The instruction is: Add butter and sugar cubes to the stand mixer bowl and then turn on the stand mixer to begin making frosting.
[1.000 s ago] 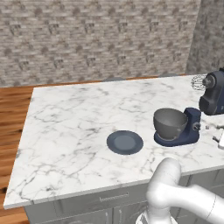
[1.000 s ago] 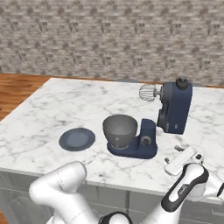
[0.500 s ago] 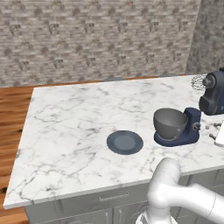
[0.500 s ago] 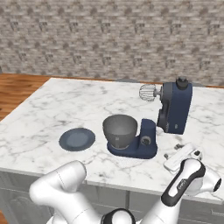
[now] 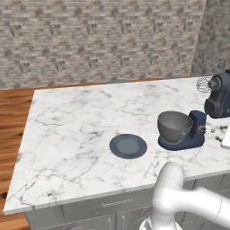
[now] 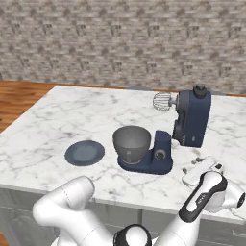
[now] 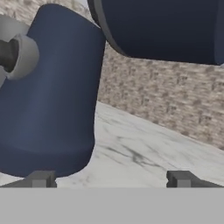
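The navy stand mixer (image 6: pixel 192 117) stands on the marble counter with its head tilted back and its whisk (image 6: pixel 162 102) in the air. Its grey stand mixer bowl (image 6: pixel 132 141) sits on the base, and I see nothing inside it (image 5: pixel 174 125). My gripper (image 7: pixel 111 179) is open and empty, low over the counter just right of the mixer (image 6: pixel 192 166). It faces the blue column (image 7: pixel 48 96) and the silver knob (image 7: pixel 19 54). Small grey-brown bits (image 6: pixel 197 159) at the hand's front are either sugar cubes or my fingertips; I cannot tell which. The butter is out of view.
A dark blue-grey round plate (image 5: pixel 128 146) lies flat left of the bowl. The counter's front edge (image 5: pixel 112 193) runs close below the mixer. A stone wall (image 5: pixel 103 40) rises behind the counter, and wood flooring (image 5: pixel 13 117) lies to the left.
My hand has edged slightly toward the mixer, its fingers still wide apart. The mixer, bowl and plate have not moved.
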{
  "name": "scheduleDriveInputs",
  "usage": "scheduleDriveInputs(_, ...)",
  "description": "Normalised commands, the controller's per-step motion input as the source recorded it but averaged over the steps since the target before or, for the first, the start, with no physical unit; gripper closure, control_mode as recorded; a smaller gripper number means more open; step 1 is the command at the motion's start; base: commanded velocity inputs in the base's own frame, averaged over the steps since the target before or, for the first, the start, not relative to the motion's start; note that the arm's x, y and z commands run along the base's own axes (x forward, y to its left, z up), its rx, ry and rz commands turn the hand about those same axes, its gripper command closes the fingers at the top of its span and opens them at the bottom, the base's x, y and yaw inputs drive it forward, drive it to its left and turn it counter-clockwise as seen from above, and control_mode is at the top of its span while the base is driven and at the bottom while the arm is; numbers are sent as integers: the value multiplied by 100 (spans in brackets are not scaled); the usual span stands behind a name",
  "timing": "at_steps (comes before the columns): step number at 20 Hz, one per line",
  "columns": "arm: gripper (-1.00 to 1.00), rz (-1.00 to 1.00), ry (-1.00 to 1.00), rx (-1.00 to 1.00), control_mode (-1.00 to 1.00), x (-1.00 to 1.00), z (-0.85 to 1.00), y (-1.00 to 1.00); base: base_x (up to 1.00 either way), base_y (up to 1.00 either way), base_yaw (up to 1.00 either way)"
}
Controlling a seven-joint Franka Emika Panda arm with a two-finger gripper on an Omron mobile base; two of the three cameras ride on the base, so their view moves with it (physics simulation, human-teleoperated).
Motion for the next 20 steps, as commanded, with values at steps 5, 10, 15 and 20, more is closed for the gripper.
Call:
scheduleDriveInputs(5, -100, 0, 10, 0, -100, 16, -9, 0, 0, 0, 0)
scheduleDriveInputs(10, -100, 0, 7, -1, -100, 19, -9, 0, 0, 0, 0)
scheduleDriveInputs(15, -100, 0, 1, 0, -100, 24, -1, -4, 0, 0, 0)
scheduleDriveInputs(20, -100, 2, 0, 0, -100, 16, -3, -11, 0, 0, 0)
